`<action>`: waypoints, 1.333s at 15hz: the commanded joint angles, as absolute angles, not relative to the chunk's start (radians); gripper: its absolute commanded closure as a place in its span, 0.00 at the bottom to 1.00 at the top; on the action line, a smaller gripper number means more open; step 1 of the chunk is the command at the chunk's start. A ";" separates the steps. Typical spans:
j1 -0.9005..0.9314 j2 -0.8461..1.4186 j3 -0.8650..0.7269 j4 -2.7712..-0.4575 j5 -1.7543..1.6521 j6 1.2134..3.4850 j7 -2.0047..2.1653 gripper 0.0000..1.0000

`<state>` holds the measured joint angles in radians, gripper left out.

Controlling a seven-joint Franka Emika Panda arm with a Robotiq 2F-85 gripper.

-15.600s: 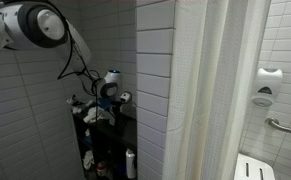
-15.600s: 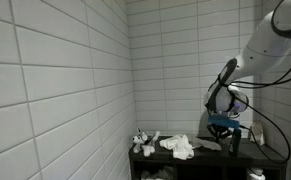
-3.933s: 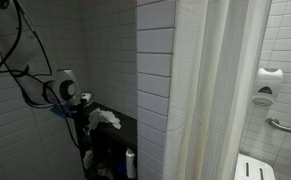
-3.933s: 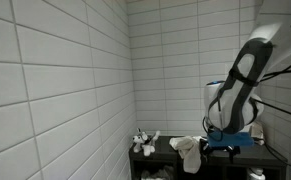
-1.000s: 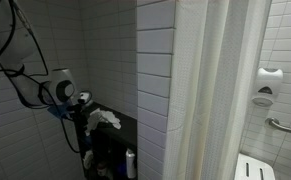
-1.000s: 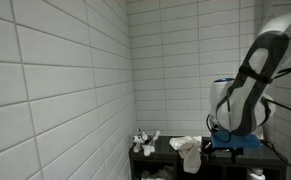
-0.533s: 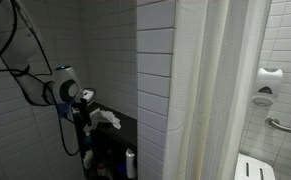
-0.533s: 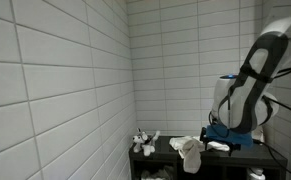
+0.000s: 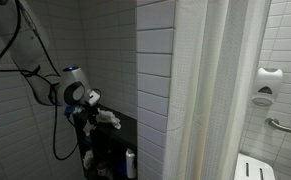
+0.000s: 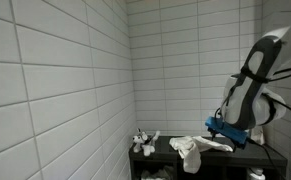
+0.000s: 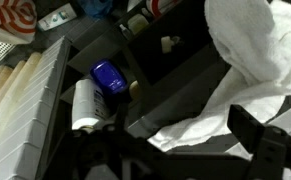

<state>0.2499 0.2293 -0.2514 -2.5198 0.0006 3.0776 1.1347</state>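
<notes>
Hovering my claw [image 10: 215, 128] just above the white cloth [image 10: 193, 148], jaws apart and empty.
Since a second ago I've moved it over the cloth, which lies mid-frame on the dark table [image 10: 157, 157] with a fold drooping over the front edge. Tiled wall fills the frame's left, with open air above. In the wrist view, a blue bottle [image 11: 109, 77] sits centre-left, its label too blurred to read.

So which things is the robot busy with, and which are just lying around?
Busy with: the open gripper, the white cloth close to it, the dark shelf under it.
Lying around: blue bottle, white bottle, shower curtain, shower seat.
</notes>
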 commanded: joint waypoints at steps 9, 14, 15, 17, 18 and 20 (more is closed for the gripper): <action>0.201 0.324 -0.214 -2.399 0.225 3.154 1.344 0.00; 0.104 0.315 -0.132 -2.355 0.299 3.112 1.290 0.00; 0.081 0.313 -0.110 -2.342 0.311 3.097 1.279 0.00; -0.031 0.316 0.000 -2.296 0.341 3.035 1.233 0.00; -0.076 0.330 0.047 -2.258 0.363 2.987 1.203 0.00; -0.129 0.359 0.091 -2.195 0.407 2.908 1.166 0.00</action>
